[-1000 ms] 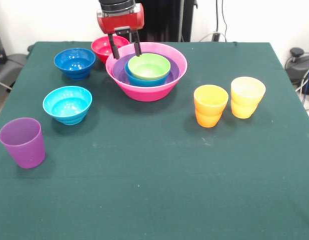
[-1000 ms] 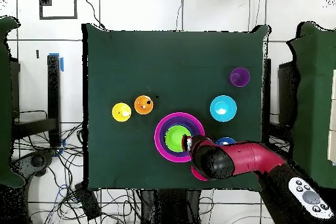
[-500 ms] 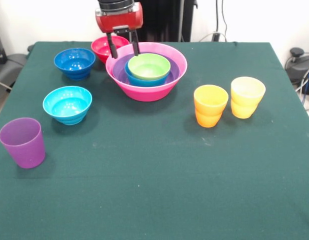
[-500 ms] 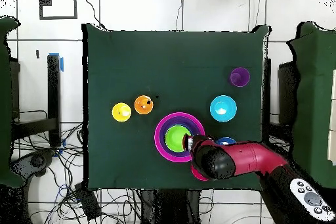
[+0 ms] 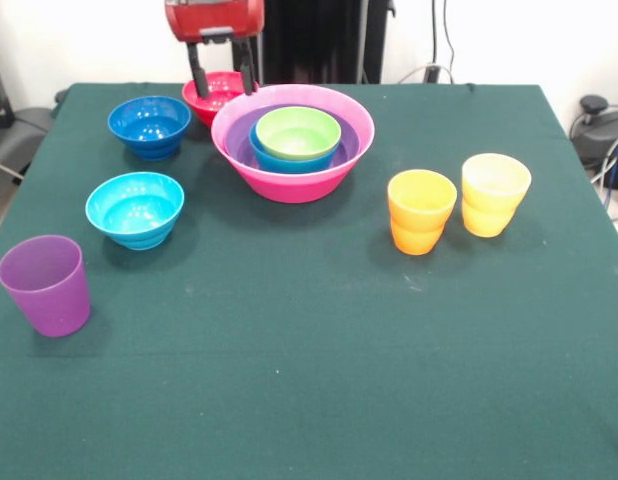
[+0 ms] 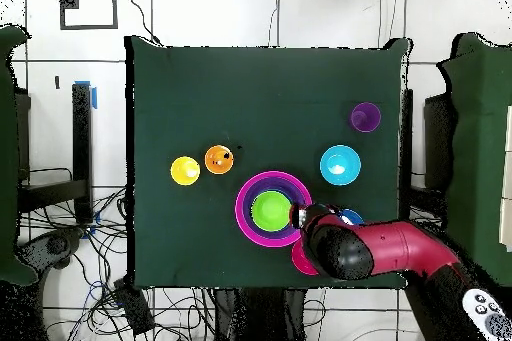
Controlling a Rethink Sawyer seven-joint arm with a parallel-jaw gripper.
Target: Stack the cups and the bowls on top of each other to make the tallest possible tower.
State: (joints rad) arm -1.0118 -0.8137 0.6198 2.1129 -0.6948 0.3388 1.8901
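Observation:
The tower is a hot-pink bowl (image 5: 289, 182) holding a purple bowl (image 5: 236, 140), a mid-blue bowl (image 5: 274, 157) and a lime green bowl (image 5: 298, 132), nested; the overhead view shows it too (image 6: 244, 209). My gripper (image 5: 221, 84) is open and empty, its fingers (image 5: 196, 72) hanging above the hot-pink bowl's rim, near the small red-pink bowl (image 5: 211, 98) at the far side. The dark blue bowl (image 5: 149, 125) and the cyan bowl (image 5: 135, 208) stand left of the tower. The purple cup (image 5: 45, 284) stands front left. The orange cup (image 5: 421, 210) and the yellow cup (image 5: 495, 193) stand on the right.
The green-covered table (image 5: 309, 380) carries everything. In the overhead view the red arm (image 6: 370, 252) covers most of the dark blue bowl (image 6: 352, 217) and of the red-pink bowl (image 6: 299, 262). Cables lie on the floor around the table.
My gripper has risen and moved left in the front view, from above the lime green bowl's edge to above the hot-pink bowl's rim. The bowls and cups have not moved.

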